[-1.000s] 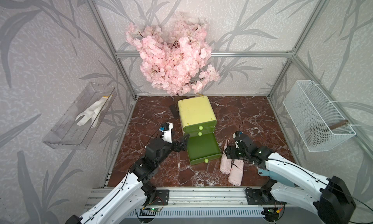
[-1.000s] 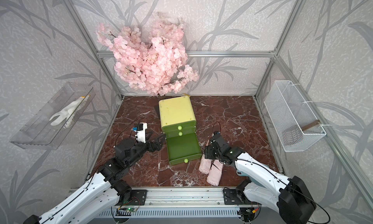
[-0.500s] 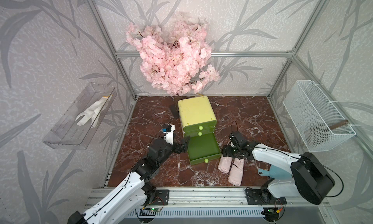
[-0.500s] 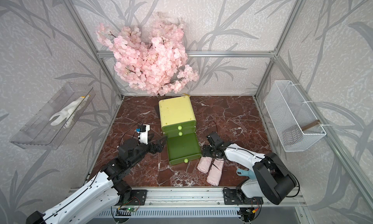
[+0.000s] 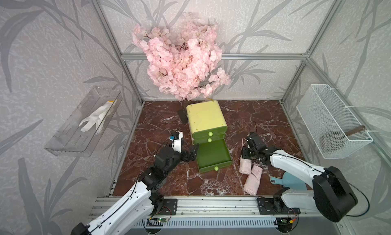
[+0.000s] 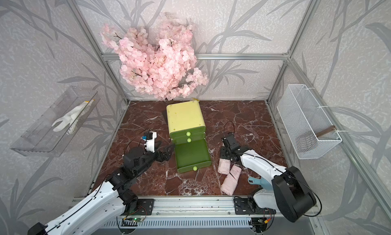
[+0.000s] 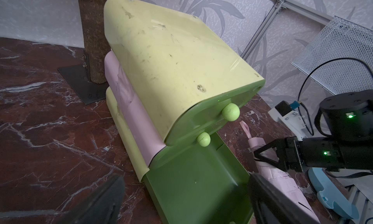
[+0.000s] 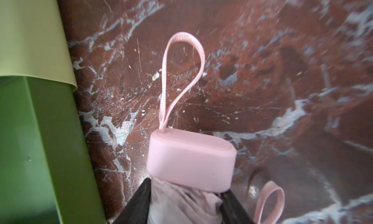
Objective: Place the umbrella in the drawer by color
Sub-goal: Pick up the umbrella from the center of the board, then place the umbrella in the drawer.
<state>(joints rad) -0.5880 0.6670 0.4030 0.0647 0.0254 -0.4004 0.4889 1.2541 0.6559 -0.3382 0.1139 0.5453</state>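
My right gripper [image 8: 186, 187] straddles the pink umbrella [image 5: 245, 167]. Its jaws are narrow and both fingers [image 8: 141, 194] touch the folded fabric just behind the handle cap [image 8: 191, 158], though I cannot tell how firm the hold is. The umbrella lies on the marble floor [image 5: 160, 181] with its strap [image 8: 181, 71] stretched out ahead of the gripper. The open drawer [image 5: 212, 154] is just beside the gripper and empty. A second umbrella [image 5: 252, 180] lies close on the gripper's other side. My left gripper [image 5: 191, 153] is spread wide and holds nothing, next to the drawer's far wall.

My worries:
- **Grip:** it is on soft cloth near one end, so I expect the long body to sag and swing on a lift, or slide out.
- **Drawer wall:** a drooping tail could catch on it.
- **Neighbour:** it sits close enough to be dragged along.
- **Colour:** this drawer is green, while the cabinet [image 5: 205, 117] shows a pink band [image 7: 129, 104] one tier up, so this may be the wrong slot.
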